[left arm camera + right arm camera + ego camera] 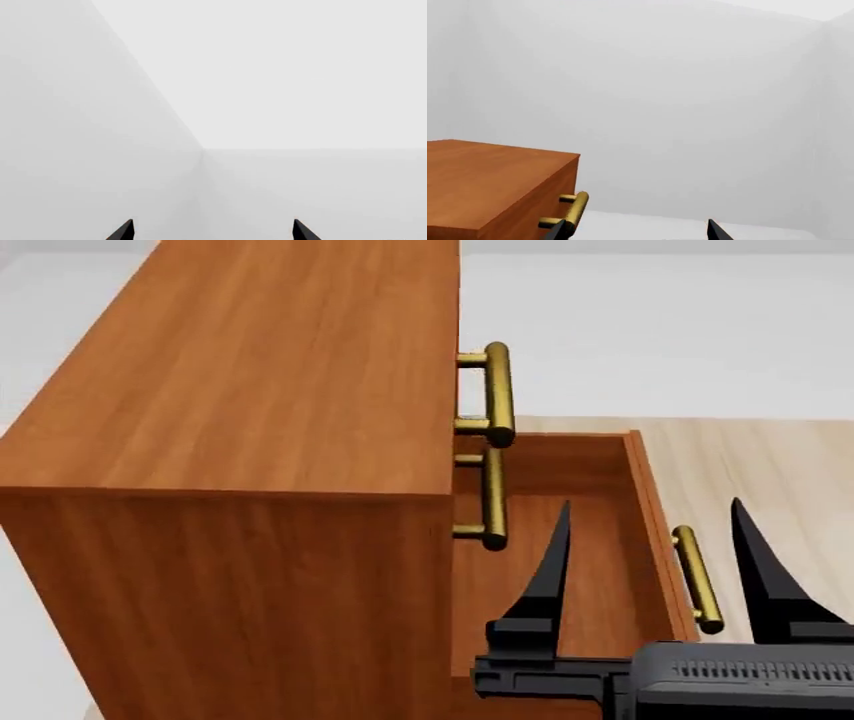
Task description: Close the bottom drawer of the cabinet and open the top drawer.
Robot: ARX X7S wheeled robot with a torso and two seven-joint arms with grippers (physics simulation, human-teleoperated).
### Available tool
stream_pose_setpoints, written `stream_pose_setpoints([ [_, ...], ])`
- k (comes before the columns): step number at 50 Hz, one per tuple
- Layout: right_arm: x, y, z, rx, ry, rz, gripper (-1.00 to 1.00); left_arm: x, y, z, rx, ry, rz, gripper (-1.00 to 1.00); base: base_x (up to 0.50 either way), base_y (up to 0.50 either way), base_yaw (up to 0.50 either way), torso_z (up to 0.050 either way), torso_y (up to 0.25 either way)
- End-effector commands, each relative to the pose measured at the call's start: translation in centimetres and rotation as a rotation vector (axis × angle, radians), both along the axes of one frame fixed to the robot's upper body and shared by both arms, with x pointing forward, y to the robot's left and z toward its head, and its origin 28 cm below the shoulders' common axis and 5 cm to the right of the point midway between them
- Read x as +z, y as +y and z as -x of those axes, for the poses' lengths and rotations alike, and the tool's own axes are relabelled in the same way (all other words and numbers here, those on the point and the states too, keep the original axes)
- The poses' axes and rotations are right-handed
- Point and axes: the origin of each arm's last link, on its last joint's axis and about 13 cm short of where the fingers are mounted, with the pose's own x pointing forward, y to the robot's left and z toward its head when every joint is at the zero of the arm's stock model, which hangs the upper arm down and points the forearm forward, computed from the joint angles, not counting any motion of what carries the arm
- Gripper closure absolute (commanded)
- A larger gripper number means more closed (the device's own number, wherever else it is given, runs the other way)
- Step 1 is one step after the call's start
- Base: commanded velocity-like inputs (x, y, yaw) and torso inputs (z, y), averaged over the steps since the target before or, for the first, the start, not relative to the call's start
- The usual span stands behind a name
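Reddish-brown bottom drawer (567,540) sticks way out of the cabinet (254,470), so I'd set the released, empty right gripper (650,540) squarely against its brass handle (697,578) and push straight in.

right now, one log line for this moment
bottom drawer: open | top drawer: shut | right gripper: open, above bottom drawer | left gripper: open, empty

Bottom drawer (587,540) jutting below claw (650,550)
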Motion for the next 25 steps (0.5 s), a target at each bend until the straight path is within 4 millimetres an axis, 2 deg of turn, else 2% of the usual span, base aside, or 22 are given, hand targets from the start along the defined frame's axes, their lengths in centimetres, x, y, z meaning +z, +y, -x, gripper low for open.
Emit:
stream_pose_setpoints([
  [1, 0.1, -0.3, 0.0, -0.009, 0.011, -0.030, -1.00, 0.0, 0.0, 0.0, -0.003, 0.007, -0.011, -1.00, 0.24, 0.24, 0.00, 0.000, 0.000],
  [8, 0.7, -0.7, -0.3, -0.023, 0.036, -0.108, -1.00, 0.0, -0.1, -0.1, -0.005, 0.016, -0.017, -1.00, 0.24, 0.06, 0.00, 0.000, 0.000],
  [12, 1.5, -1.4, -0.7, -0.035, 0.073, -0.128, -1.00, 0.0, -0.2, -0.2, -0.017, 0.024, -0.025, -1.00, 0.04, 0.00, 0.00, 0.000, 0.000],
  [18, 4.6, -4.1, -2.0, -0.107, 0.100, -0.104, -1.00, 0.0, -0.3, -0.3, -0.022, 0.041, -0.038, -1.00, 0.00, 0.00, 0.00, 0.000, 0.000],
  [25, 6.3, -6.9, -4.0, -0.193, 0.184, -0.124, -1.00, -0.1, -0.3, -0.3, -0.020, 0.045, -0.043, -1.00, 0.00, 0.00, 0.00, 0.000, 0.000],
])
